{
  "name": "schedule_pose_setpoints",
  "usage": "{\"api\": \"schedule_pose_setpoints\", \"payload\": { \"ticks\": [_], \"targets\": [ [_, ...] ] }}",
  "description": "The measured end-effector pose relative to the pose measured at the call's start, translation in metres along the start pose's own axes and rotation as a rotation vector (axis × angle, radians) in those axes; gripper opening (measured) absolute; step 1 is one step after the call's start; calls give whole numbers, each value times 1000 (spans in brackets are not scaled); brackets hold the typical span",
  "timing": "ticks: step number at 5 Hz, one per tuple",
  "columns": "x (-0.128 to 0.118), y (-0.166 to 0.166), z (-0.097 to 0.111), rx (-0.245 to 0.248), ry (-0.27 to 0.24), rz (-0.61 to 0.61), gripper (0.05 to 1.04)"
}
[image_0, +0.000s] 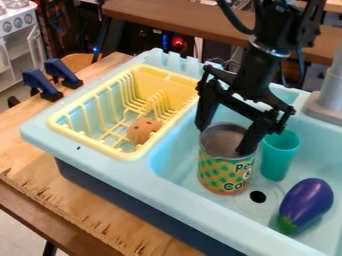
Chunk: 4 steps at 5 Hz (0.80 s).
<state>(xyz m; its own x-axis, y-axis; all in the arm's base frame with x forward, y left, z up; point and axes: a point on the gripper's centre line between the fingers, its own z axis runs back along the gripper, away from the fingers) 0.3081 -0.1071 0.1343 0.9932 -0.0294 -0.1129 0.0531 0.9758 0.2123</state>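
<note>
our gripper (224, 141) at the can (220, 172) in the sink (170, 159), jaws apart by its rim, we've got a cup (280, 155) and eggplant (307, 199) nearby, brown thing (142, 130) in the yellow rack (90, 143)

1 of my fingers (252, 136) hides part of the rim of the can (215, 172), whose dark inside I cannot make out. The top edge cuts off my arm (265, 62); the right cuts off the sink (190, 194).

The gripper (225, 139) hangs, fingers apart, at the can (224, 172). Right beside that can there's a teal cup (278, 157), with an eggplant (307, 201) nearby.
</note>
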Motion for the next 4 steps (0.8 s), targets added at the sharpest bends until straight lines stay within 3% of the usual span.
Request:
{"api": "schedule_pose_setpoints", "payload": {
  "ticks": [1,3,4],
  "targets": [
    [-19,-12,-3,-22,66,-28,1007],
    [-38,-25,-5,-44,123,-69,1007],
    [-44,-28,-5,-56,122,-70,1007]
  ]
}}
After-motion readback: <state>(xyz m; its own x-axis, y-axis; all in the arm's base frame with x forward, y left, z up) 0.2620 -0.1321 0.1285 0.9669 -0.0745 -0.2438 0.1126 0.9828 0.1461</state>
